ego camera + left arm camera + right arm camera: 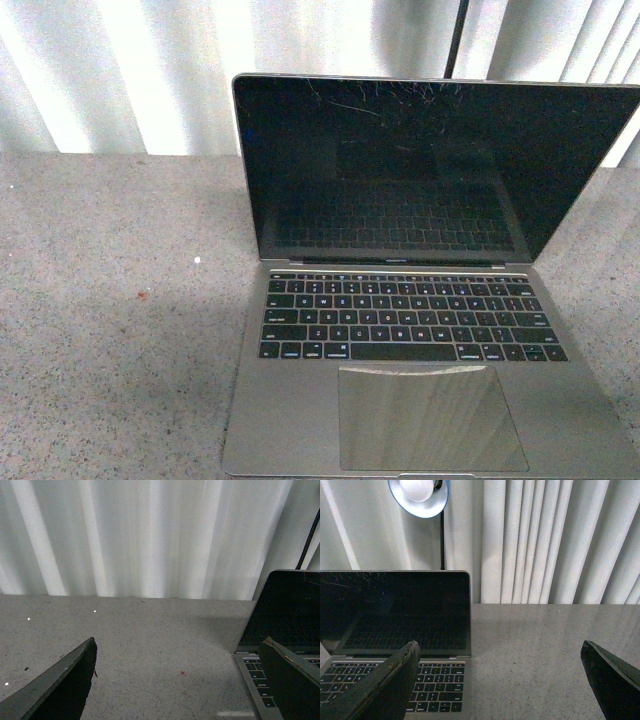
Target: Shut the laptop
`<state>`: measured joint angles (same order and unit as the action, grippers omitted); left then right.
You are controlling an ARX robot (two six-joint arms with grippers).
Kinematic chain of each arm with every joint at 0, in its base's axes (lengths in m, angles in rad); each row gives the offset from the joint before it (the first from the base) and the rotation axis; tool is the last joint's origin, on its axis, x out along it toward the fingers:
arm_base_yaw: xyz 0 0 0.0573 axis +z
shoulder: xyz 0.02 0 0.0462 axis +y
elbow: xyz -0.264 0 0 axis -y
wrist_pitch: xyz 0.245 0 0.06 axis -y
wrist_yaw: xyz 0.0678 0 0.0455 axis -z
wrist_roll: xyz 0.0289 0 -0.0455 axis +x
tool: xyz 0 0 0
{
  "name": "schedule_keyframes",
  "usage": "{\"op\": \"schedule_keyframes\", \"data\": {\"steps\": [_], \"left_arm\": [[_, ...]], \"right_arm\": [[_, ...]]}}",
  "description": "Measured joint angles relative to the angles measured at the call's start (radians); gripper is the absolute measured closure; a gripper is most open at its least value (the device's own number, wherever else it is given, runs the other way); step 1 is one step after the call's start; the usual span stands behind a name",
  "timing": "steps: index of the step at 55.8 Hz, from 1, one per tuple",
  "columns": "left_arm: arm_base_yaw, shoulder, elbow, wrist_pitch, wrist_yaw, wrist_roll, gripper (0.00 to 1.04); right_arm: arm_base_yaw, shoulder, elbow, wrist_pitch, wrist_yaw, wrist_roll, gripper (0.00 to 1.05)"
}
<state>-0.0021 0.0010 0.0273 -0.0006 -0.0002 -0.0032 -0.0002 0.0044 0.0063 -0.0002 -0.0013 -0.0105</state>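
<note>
The laptop [420, 330] stands open on the grey speckled table, silver-grey with black keys, a large trackpad and a scratched black screen tilted back. Neither gripper shows in the front view. My left gripper [180, 672] is open and empty, low over the table to the left of the laptop [280, 630]; one finger overlaps the keyboard's left edge in that view. My right gripper [502, 672] is open and empty at the laptop's [395, 625] right side, one finger over the keys, the other over bare table.
White pleated curtains [120, 70] hang behind the table [110, 320]. A lamp with a blue-rimmed shade [419, 495] and a black pole stands behind the laptop. A small red speck [183, 673] marks the table left of the laptop.
</note>
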Motion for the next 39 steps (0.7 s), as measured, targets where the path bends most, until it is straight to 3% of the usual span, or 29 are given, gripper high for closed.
{"op": "schedule_keyframes", "data": {"steps": [39], "left_arm": [[0.0, 0.0, 0.0, 0.0, 0.0, 0.0, 0.07]], "right_arm": [[0.0, 0.0, 0.0, 0.0, 0.0, 0.0, 0.07]]}}
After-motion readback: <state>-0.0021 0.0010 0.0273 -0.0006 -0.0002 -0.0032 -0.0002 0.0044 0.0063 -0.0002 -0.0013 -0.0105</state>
